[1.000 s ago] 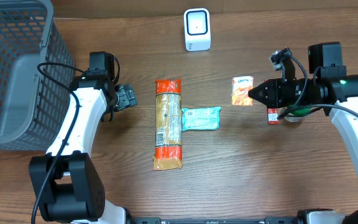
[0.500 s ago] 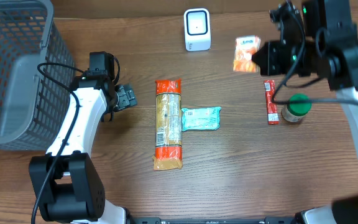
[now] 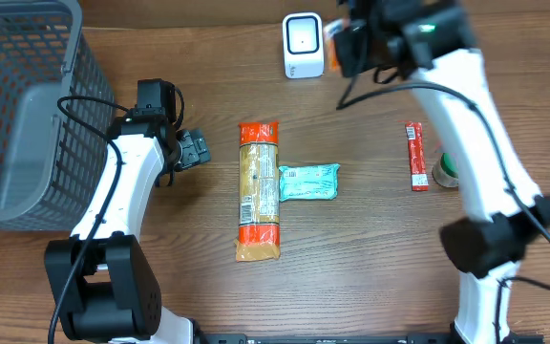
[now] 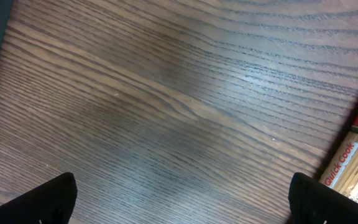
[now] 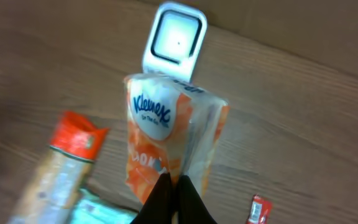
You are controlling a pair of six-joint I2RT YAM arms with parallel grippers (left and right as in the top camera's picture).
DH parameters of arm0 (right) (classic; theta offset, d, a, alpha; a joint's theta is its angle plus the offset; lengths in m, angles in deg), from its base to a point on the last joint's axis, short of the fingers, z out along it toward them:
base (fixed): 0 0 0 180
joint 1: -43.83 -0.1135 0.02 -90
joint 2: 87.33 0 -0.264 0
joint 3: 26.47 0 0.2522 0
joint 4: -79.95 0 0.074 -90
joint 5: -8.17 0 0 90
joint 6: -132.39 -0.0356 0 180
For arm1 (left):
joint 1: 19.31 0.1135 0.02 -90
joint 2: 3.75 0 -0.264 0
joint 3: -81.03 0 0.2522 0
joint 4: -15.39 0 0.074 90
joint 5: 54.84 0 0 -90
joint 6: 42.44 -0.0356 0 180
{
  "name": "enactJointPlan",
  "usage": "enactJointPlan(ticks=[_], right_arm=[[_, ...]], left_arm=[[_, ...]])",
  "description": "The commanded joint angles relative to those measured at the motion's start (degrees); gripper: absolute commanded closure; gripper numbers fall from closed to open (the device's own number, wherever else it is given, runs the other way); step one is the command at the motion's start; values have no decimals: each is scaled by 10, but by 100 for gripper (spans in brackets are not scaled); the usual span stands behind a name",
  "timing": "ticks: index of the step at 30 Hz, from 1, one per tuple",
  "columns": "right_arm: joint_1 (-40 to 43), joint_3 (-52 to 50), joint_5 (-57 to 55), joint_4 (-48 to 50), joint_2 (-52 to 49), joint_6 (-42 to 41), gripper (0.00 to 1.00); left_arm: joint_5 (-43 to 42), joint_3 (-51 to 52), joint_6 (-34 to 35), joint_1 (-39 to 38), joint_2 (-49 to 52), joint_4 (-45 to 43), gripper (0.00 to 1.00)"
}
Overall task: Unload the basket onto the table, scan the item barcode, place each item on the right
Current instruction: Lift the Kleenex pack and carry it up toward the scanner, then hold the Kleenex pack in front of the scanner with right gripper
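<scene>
In the right wrist view, an orange and white Kleenex tissue pack (image 5: 160,124) hangs from my right gripper (image 5: 176,186), which is shut on its lower edge. The pack's top edge overlaps the white scanner (image 5: 174,40) just behind it. From overhead, the right gripper (image 3: 340,48) hovers right beside the scanner (image 3: 303,45) at the table's back, and the pack is mostly hidden under the arm. My left gripper (image 3: 196,148) sits open to the left of the items, with only bare wood between its fingers (image 4: 58,199).
A long pasta pack (image 3: 259,191) and a teal packet (image 3: 307,182) lie mid-table. A red sachet (image 3: 415,156) and a green-lidded jar (image 3: 445,170) lie to the right, partly under the right arm. A grey mesh basket (image 3: 17,115) fills the left side.
The right arm has lifted the tissue pack from the table's right side and carried it back and left to the scanner. The left arm has not moved.
</scene>
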State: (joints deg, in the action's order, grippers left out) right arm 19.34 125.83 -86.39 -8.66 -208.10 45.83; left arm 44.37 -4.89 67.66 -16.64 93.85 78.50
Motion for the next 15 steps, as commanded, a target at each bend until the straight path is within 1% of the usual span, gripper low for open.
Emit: enactJointPlan(ticks=[1,7,10,13,15], right_arm=[[-29,10,-136,40,-52,91,96],[-47,9,-161,120,-118,192,96],[-48,9,-179,173,-147,219,96],[-48,9,-222,225,-169,224,96],[-48,9,-241,253,-178,242,96]], left_arm=[[0,-6,-8,-1,-11,-1,0],[0,-6,-8,-1,-11,-1,0],[0,-6,-8,-1,-11,-1,0],[0,-6,-8,-1,-11,-1,0],[0,-6,-8,-1,-11,-1,1]])
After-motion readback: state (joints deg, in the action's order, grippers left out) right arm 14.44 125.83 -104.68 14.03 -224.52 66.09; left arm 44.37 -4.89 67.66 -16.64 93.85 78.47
